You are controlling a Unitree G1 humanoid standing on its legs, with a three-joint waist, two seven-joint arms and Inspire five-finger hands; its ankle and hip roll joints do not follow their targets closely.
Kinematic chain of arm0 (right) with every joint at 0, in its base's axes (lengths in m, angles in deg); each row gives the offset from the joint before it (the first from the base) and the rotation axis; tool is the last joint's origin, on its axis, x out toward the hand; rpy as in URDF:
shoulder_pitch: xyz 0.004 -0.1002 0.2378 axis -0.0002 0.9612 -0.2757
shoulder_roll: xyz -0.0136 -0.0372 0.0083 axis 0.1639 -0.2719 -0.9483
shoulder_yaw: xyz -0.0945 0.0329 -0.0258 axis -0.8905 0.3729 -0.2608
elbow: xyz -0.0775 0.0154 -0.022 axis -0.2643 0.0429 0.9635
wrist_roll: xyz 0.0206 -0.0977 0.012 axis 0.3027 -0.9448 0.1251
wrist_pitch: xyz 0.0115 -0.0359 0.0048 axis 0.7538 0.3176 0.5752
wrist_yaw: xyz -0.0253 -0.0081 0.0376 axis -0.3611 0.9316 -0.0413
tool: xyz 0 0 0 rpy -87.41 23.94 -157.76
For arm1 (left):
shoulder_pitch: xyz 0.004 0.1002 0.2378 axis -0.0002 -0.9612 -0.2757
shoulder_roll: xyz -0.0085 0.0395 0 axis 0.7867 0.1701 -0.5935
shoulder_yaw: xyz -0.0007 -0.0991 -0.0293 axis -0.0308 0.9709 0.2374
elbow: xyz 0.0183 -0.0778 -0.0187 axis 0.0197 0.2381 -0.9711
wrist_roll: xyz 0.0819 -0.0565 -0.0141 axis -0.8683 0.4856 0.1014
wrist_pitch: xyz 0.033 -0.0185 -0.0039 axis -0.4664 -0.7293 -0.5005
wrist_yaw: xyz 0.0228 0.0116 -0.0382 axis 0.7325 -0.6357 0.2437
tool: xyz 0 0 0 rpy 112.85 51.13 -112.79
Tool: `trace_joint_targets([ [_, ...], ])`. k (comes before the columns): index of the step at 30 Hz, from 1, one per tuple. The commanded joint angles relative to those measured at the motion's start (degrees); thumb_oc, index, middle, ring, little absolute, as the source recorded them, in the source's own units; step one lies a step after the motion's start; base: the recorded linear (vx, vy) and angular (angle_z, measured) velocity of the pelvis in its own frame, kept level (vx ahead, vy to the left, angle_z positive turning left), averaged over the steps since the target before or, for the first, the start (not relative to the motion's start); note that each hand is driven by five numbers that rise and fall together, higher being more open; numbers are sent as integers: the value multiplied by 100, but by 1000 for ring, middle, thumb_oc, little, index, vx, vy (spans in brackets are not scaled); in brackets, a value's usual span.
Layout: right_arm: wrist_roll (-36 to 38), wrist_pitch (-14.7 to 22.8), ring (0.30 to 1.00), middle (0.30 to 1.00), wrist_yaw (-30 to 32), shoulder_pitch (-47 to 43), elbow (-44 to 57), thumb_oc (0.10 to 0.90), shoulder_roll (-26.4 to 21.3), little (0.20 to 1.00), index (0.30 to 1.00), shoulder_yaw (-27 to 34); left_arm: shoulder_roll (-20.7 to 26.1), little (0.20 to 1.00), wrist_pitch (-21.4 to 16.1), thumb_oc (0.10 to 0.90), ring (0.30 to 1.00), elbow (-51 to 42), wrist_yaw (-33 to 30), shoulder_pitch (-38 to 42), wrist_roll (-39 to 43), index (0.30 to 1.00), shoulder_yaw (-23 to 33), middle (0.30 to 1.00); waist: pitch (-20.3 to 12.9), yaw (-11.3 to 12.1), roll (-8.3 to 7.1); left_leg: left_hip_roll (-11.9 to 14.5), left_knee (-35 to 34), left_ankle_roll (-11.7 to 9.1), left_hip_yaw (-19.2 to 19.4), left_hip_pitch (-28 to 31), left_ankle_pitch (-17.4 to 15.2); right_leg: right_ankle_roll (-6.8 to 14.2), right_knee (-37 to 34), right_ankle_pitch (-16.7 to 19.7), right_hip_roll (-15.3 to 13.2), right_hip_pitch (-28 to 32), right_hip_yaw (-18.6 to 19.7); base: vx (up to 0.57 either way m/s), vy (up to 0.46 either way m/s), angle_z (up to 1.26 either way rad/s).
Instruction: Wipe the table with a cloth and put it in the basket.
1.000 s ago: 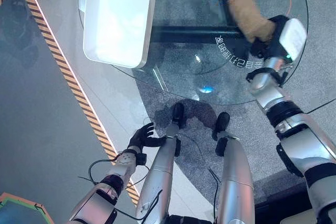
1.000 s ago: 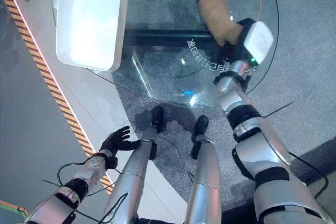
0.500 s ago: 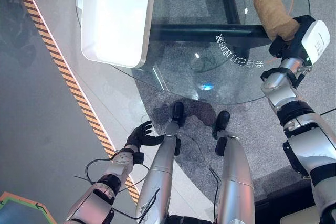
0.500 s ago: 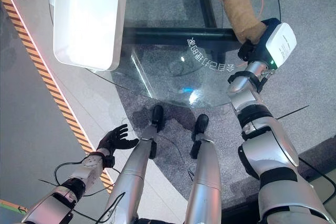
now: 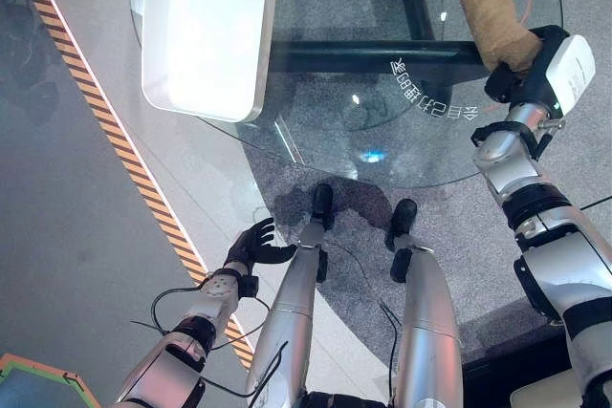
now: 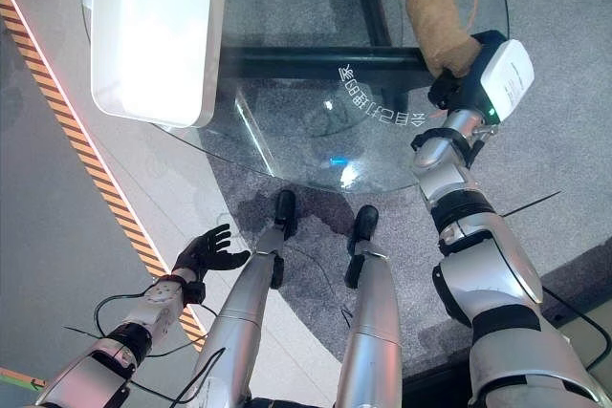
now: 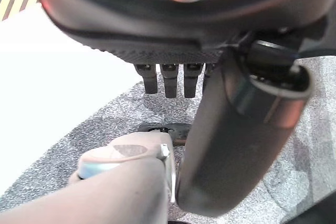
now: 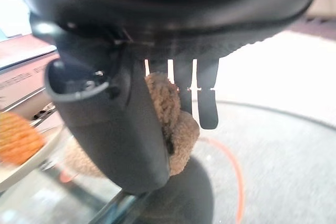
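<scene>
A round glass table (image 5: 316,121) bears a white tray (image 5: 206,26) and a brown cloth (image 5: 492,11).

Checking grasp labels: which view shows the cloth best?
Left eye view: the whole brown cloth lies on the glass table, its near end in the right hand. The right eye view shows nearly the same. The right wrist view shows a bunched part behind the thumb.

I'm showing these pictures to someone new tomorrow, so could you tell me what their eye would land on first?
Probably the brown cloth, gripped in the right hand over the far right part of the round glass table. Next comes the bright white tray on the table's left side. The left hand hangs open low beside the table, over the floor near a striped line.
</scene>
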Motion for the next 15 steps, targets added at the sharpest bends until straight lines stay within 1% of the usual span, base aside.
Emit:
trace_joint_targets([
  [1, -392, 208, 300, 300, -264, -232, 930, 100, -222, 200, 300, -405, 79, 900, -79, 800, 900, 50, -26, -283, -50, 900, 201, 900, -140, 96, 79, -223, 422, 344, 469, 161, -633, 16, -365, 102, 318, 172, -230, 0, 0, 0],
  [4, -398, 74, 300, 300, -525, 0, 1296, 100, 20, 200, 300, -591, 12, 900, -112, 800, 900, 88, -62, -271, -72, 900, 200, 900, -140, 79, 67, -229, 358, 340, 493, 194, -601, 3, -415, 93, 338, 205, -240, 0, 0, 0],
  [7, -416, 84, 300, 300, -719, 152, 1398, 100, 191, 200, 300, -669, -27, 900, -137, 800, 900, 125, -72, -257, -83, 900, 211, 900, -140, 67, 66, -236, 333, 334, 504, 219, -592, -3, -442, 85, 348, 231, -242, -1, 10, -2],
  [8, -456, 87, 300, 300, -776, 253, 1443, 100, 316, 200, 300, -707, -52, 900, -161, 800, 900, 155, -76, -251, -86, 900, 209, 900, -140, 58, 67, -240, 316, 330, 509, 241, -587, -4, -462, 84, 355, 253, -237, -1, 18, -4],
  [11, -653, 35, 300, 300, -1021, 393, 1524, 100, 600, 200, 300, -864, -150, 900, -232, 800, 900, 216, -106, -234, -105, 900, 197, 900, -140, 43, 86, -242, 282, 310, 542, 264, -562, -9, -508, 89, 356, 274, -220, 0, 0, 0],
  [15, -970, 7, 300, 300, -1320, 528, 1627, 100, 842, 200, 300, -1076, -236, 900, -268, 800, 900, 277, -141, -186, -131, 900, 185, 900, -140, 30, 92, -255, 257, 289, 564, 286, -537, -11, -550, 102, 348, 296, -221, 0, 0, 0],
])
